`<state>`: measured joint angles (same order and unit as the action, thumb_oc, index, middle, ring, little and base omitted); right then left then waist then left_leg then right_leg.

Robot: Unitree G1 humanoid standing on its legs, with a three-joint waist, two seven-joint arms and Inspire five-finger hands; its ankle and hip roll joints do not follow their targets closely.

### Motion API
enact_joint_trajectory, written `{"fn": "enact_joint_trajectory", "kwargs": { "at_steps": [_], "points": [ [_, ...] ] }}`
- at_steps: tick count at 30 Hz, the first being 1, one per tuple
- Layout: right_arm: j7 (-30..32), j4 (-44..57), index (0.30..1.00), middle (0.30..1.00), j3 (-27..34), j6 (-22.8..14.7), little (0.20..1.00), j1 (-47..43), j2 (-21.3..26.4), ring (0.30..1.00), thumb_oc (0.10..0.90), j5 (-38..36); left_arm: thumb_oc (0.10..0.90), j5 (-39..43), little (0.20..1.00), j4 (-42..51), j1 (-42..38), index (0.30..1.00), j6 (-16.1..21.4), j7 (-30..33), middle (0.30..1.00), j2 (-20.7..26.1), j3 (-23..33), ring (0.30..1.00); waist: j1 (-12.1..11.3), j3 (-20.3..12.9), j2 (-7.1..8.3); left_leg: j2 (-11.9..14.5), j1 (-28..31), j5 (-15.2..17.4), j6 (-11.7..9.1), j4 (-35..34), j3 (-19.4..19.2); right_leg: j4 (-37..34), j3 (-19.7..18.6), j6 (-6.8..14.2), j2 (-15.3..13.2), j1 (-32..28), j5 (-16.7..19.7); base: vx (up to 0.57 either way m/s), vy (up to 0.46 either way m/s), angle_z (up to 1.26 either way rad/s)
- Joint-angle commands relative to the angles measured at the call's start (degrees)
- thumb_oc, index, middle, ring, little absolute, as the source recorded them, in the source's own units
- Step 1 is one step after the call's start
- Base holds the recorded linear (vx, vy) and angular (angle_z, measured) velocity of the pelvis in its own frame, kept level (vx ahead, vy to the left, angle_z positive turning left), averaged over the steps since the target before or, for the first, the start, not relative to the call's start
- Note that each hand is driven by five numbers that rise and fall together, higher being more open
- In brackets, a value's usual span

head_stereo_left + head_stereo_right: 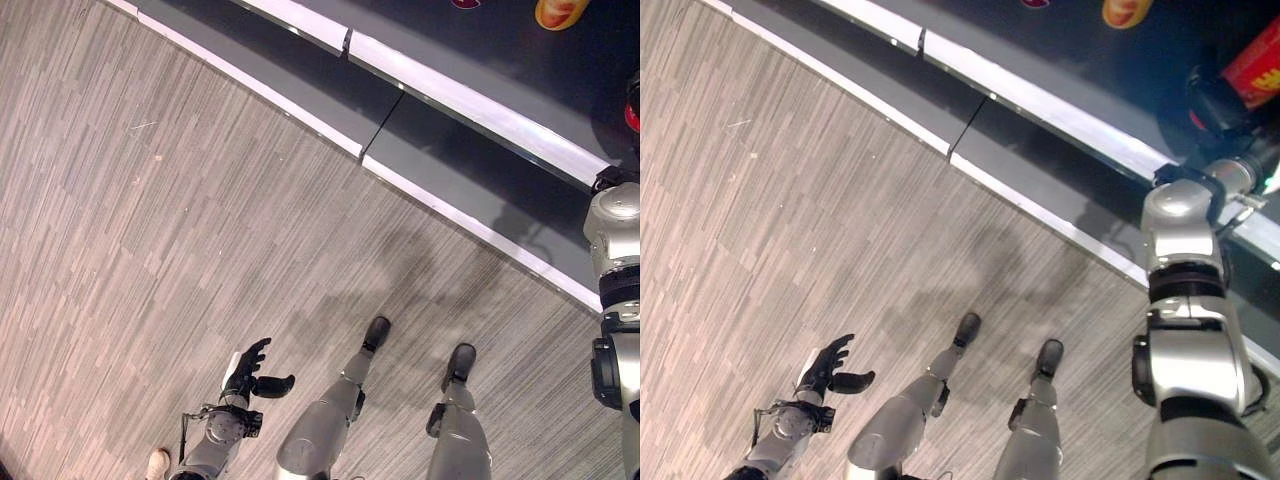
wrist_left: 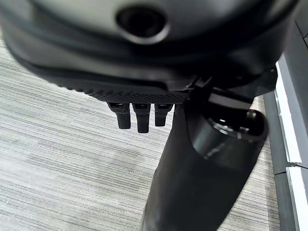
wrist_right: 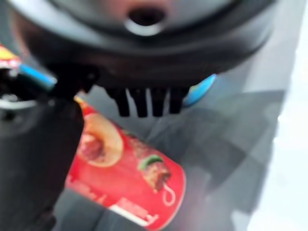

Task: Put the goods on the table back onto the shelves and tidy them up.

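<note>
Grey wood-grain floor (image 1: 150, 250) fills most of the frame in the eye views, streaked in narrow planks, and along the upper right runs the shelf (image 1: 440, 150): flat dark grey boards edged with pale glossy strips that catch the light. We judge the task to be in mid-course, with one item being placed and no way for us to say how many goods are left. Our right hand (image 1: 1215, 105) reaches over the shelf at the upper right of the right eye view, with a red snack can (image 3: 127, 180) at it; in the right wrist view the can shows as a smooth glossy cylinder with printed food pictures, lying tilted just past the short dark fingers (image 3: 139, 103). Whether those fingers clasp the can or have let it go, we cannot tell. An orange packet (image 1: 558, 12) sits further back at the top edge. Our left hand (image 1: 250, 375) hangs at the lower left above the floor, fingers loosely spread, holding nothing.
</note>
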<state>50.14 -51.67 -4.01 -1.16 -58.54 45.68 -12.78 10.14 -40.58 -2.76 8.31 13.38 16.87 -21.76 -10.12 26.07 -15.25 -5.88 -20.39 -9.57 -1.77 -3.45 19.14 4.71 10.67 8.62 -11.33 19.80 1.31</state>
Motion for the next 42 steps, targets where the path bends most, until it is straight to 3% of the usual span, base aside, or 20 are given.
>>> {"fn": "enact_joint_trajectory", "kwargs": {
  "at_steps": [1, 29, 42],
  "points": [
    [0.8, 2.3, 0.900, 0.900, -2.5, -5.9, 0.900, -3.3, 4.7, 0.900, 0.800, 0.5, 0.800, 1.1, 0.900, -0.2, 2.4, 0.900, -0.2, 3.3, 0.900, 4.2, -0.8, 0.900, -1.2, -1.5, 0.54, 4.2, 0.7, 4.6, -3.0, -1.5, -3.3, 5.8, -1.4, 0.2, -2.1, 3.3, -3.9, 0.00, 0.000, 0.00],
    [-7.0, -2.3, 0.900, 0.900, -9.1, -5.0, 0.900, -4.6, 5.3, 0.900, 0.800, -0.2, 0.800, 2.5, 0.900, -0.2, 3.1, 0.900, -0.1, 3.3, 0.900, 4.3, 0.0, 0.900, -0.9, -0.7, 2.35, 4.8, 0.5, 4.5, -3.3, -1.5, -3.7, 6.3, -1.5, 0.2, -1.7, 3.9, -3.5, 0.00, 0.000, 0.00],
    [-10.8, -6.5, 0.900, 0.900, -15.2, -3.7, 0.900, -6.7, 6.0, 0.900, 0.800, 2.6, 0.800, 2.8, 0.900, 0.0, 3.2, 0.900, 0.4, 3.5, 0.900, 4.5, -0.1, 0.900, -0.8, -0.5, 3.15, 4.9, 0.3, 4.4, -3.5, -1.5, -4.1, 6.2, -1.6, 0.2, -1.4, 4.2, -3.1, 0.00, 0.000, 0.00]
  ]
}}
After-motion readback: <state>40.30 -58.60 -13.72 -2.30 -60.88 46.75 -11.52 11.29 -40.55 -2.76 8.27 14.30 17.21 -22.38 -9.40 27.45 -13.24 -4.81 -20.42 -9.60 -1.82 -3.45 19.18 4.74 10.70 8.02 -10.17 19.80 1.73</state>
